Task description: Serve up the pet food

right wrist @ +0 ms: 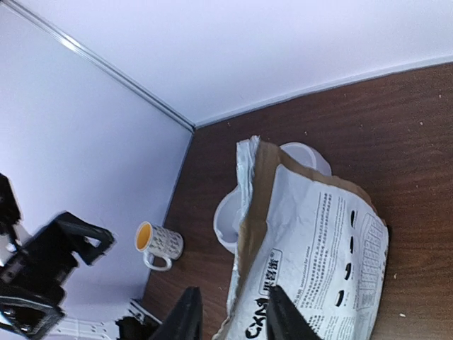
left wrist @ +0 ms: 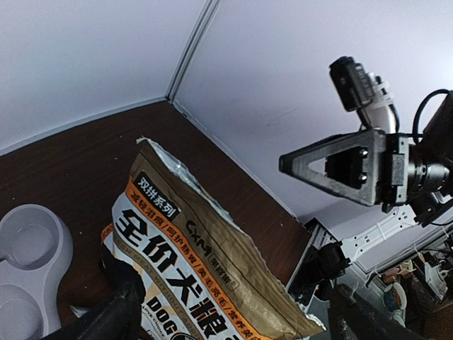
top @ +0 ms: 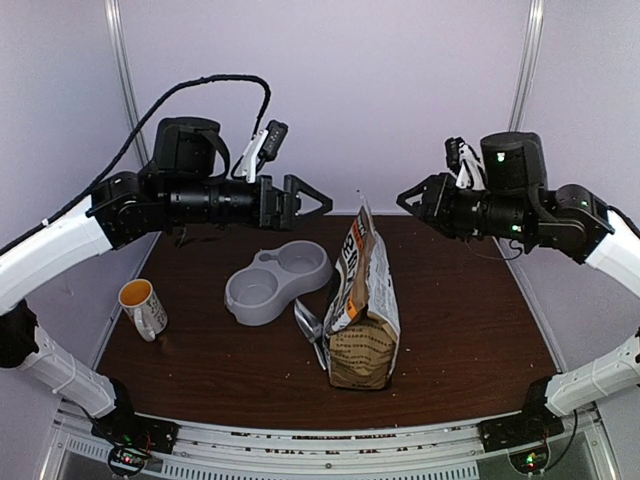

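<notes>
The bag of pet food (top: 362, 320) stands upright at the middle of the dark wooden table (top: 460, 320). It is kraft-brown, its torn top gaping and showing silver foil lining. One face carries an orange-and-black panel with large Chinese characters and "DOG", the other a white panel of fine print; the kibble inside cannot be seen. The grey double bowl (top: 278, 283) lies at the bag's 10 o'clock, and a patterned mug (top: 143, 307) sits far out at 9 o'clock. Both arms reach level above the table, pointing inward. The left gripper (top: 315, 203) hovers at the bag's 11 o'clock, fingers spread wide and empty. The right gripper (top: 408, 198) hangs at 1 o'clock, fingers slightly parted and empty.
</notes>
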